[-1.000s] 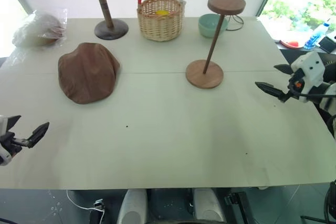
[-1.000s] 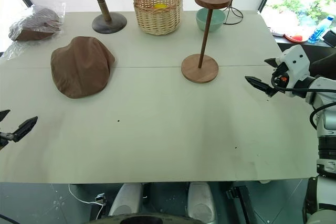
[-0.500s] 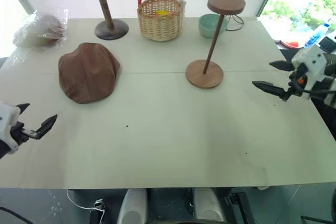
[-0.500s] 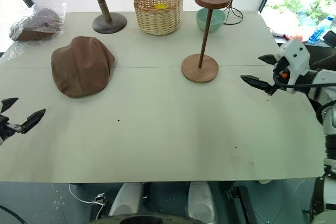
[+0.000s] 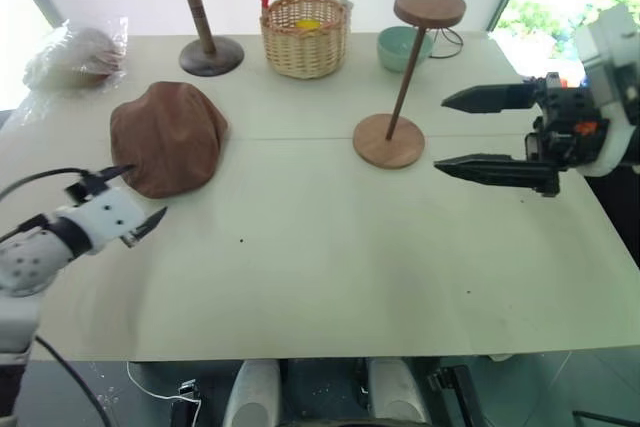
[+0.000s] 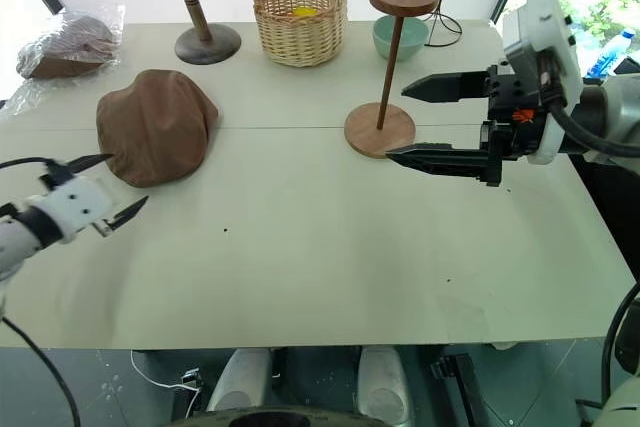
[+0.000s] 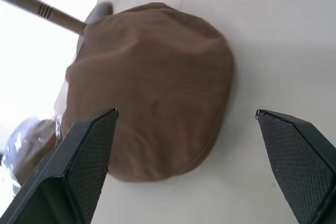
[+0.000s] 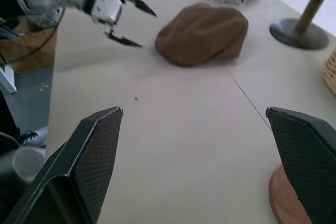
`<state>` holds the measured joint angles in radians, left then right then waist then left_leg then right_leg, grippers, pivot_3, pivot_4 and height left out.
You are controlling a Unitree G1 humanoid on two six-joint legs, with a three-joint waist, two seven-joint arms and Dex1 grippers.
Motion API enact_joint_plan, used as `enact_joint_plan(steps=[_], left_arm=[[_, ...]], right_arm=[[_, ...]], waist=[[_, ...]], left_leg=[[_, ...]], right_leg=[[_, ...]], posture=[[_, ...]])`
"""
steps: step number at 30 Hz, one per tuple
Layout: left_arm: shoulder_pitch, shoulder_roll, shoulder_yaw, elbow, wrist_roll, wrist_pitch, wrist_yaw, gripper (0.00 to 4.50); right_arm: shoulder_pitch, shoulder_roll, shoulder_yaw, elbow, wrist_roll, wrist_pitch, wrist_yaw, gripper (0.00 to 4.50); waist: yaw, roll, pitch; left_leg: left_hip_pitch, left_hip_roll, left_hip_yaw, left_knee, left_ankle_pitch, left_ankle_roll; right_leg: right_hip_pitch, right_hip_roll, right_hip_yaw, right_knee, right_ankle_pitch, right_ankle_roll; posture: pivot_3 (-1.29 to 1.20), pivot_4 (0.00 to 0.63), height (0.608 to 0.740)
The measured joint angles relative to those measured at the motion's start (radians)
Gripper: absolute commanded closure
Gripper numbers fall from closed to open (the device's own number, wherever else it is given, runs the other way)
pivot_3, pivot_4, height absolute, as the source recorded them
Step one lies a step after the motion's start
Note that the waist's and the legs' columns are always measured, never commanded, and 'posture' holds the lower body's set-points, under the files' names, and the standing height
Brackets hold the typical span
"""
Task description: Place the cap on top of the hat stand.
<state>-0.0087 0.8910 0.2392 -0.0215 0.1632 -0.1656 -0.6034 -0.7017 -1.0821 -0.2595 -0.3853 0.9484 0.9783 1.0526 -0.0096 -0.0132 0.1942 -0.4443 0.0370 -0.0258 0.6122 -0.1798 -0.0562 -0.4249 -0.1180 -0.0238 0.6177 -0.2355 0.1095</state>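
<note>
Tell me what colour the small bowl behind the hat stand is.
The bowl is pale mint green, seen best in the left eye view.

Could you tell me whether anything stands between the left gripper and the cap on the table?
Nothing visible does. The left gripper is open beside the near edge of the cap, with bare table between them. The hat stand is off to the right of the cap.

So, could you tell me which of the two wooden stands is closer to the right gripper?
The lighter hat stand with the thin straight stem, just ahead of the open right gripper. The darker, thicker-stemmed stand sits at the table's far edge, left of the wicker basket.
</note>
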Motion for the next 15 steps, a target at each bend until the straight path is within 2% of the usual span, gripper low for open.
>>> enact_joint_plan(steps=[9,15], left_arm=[[-0.154,-0.037,-0.209,0.107,0.28,-0.001,0.177,0.07],[-0.244,-0.088,-0.268,0.206,0.342,0.001,0.262,0.07]], right_arm=[[-0.02,0.005,0.001,-0.008,0.095,0.048,-0.055,0.01],[-0.054,0.016,0.002,-0.006,0.143,0.06,-0.098,0.01]], waist=[[-0.001,0.0,0.0],[0.002,0.001,-0.001]], left_leg=[[0.0,0.0,0.001,0.001,0.0,0.0],[0.001,0.001,0.001,0.003,0.0,0.001]], right_leg=[[0.0,0.0,0.0,0.002,0.001,0.002],[0.0,0.001,0.0,0.007,0.001,0.002]], posture=[[0.0,0.15,0.728],[0.0,0.15,0.728]])
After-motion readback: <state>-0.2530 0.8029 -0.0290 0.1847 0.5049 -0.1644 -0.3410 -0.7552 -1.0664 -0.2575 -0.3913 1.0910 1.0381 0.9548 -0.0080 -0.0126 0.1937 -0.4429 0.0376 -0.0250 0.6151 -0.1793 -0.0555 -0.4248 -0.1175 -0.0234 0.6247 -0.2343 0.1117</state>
